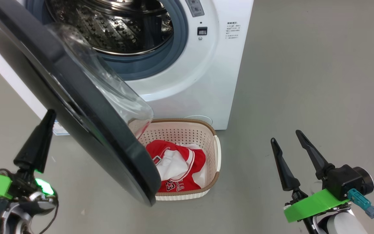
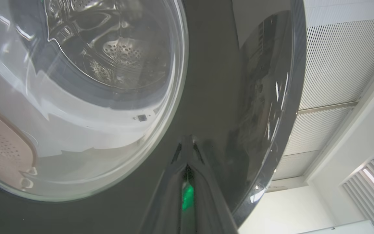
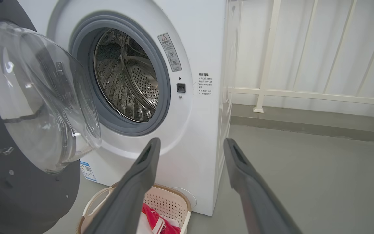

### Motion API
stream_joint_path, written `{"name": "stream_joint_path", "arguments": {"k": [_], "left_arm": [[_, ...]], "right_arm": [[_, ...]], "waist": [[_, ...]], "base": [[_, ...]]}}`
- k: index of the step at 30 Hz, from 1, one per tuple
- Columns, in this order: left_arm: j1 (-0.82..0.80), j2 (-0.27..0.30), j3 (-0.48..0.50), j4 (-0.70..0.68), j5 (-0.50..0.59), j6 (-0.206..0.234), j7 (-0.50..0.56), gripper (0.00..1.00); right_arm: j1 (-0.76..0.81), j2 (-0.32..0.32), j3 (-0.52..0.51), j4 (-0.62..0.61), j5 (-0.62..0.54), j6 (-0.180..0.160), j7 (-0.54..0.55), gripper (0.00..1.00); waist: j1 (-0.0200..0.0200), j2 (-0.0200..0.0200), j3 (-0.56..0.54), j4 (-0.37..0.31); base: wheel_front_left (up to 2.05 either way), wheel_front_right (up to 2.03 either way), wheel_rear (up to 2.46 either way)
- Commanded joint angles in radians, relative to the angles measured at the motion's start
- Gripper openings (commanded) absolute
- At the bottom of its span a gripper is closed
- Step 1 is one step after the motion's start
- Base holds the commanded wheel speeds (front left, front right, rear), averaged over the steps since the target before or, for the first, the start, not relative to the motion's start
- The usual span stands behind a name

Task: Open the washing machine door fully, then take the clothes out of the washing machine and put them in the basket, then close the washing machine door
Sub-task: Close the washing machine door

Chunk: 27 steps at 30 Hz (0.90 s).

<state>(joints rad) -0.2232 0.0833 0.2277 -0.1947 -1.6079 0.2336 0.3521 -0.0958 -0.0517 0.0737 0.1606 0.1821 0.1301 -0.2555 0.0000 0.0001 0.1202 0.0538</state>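
Since clothes (image 1: 177, 164) lie in basket (image 1: 207, 136), door (image 1: 86, 107) comes next: rigid, likely slick; push black rim (image 2: 213, 97). Left gripper (image 1: 49, 113) clenched empty, right gripper (image 1: 286, 136) splayed.

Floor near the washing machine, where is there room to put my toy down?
The grey floor is bare right of the washing machine and basket, up to the right hand. It is crowded on the left: the open door hangs over the basket, which holds the clothes, with the left hand by the door.
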Motion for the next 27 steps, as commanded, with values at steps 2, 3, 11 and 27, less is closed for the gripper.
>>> {"name": "stream_joint_path", "arguments": {"k": [2,3,11,27], "left_arm": [[-0.047,0.021,0.037,-0.049,-0.048,0.024,0.037,0.0],[-0.053,0.018,0.04,-0.06,-0.072,0.037,0.051,0.0],[-0.063,0.031,0.017,-0.118,-0.097,0.088,0.1,0.0],[-0.099,0.006,-0.032,-0.098,-0.055,0.052,0.058,0.0]], "right_arm": [[-0.038,-0.005,0.025,-0.025,-0.005,0.001,-0.006,1.0],[-0.039,-0.005,0.027,-0.024,-0.004,0.001,-0.006,1.0],[-0.049,-0.005,0.036,-0.018,-0.001,0.001,-0.006,1.0],[-0.068,-0.003,0.041,-0.018,0.009,0.001,-0.006,1.0]], "waist": [[0.0,-0.0001,0.004,-0.005],[0.0,-0.0001,0.006,-0.008],[0.0,-0.0001,0.023,-0.027],[0.0,-0.0001,0.062,-0.095]], "base": [[0.0,0.0,0.0],[0.0,0.0,0.0],[0.0,0.0,0.0],[0.0,0.0,0.0]]}}
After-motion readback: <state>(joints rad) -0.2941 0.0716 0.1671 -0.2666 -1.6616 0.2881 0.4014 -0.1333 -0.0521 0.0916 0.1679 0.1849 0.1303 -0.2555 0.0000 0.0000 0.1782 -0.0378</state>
